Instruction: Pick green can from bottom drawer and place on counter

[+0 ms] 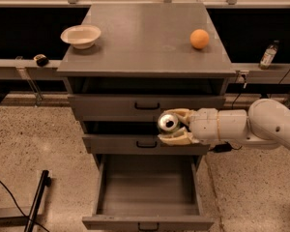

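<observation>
Gripper point(174, 126) clamped across the sides of the can point(168, 123), silver top outward, above the open bottom drawer point(148, 222) and below the counter point(145, 42); probably light, smooth, dentable, so a moderate mid-body grip suits.

Bottom drawer point(147, 193) stands open. Gripper point(171, 126) hangs above the drawer's rear right, clamped on green can point(167, 122), silver end outward. Counter point(145, 57), higher above the drawer, carries bowl point(80, 36) and orange point(199, 38).

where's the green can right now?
Camera view, right of centre: the green can sits clamped in the gripper, in front of the middle drawer, above the open bottom drawer.
</observation>
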`<state>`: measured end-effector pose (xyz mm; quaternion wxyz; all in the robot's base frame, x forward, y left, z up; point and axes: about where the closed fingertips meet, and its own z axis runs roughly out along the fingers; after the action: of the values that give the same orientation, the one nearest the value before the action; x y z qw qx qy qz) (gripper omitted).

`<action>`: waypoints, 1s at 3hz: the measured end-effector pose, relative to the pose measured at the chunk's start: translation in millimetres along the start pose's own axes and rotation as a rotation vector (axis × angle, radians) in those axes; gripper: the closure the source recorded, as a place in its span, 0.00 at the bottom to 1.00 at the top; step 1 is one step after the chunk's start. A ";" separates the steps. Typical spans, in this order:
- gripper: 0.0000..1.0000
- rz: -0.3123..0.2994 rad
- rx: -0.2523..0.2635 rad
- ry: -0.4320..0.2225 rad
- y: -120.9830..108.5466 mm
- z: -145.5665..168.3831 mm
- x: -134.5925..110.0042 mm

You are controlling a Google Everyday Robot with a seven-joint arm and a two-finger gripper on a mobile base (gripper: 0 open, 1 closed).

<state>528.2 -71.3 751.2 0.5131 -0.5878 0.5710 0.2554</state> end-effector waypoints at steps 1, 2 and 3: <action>1.00 0.000 0.056 0.016 -14.4 0.2 2.4; 1.00 -0.030 0.027 -0.002 -20.3 7.1 -9.6; 1.00 -0.083 0.006 -0.020 -57.4 14.8 -67.1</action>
<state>571.4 -40.8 823.4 0.5309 -0.6068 0.5417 0.2378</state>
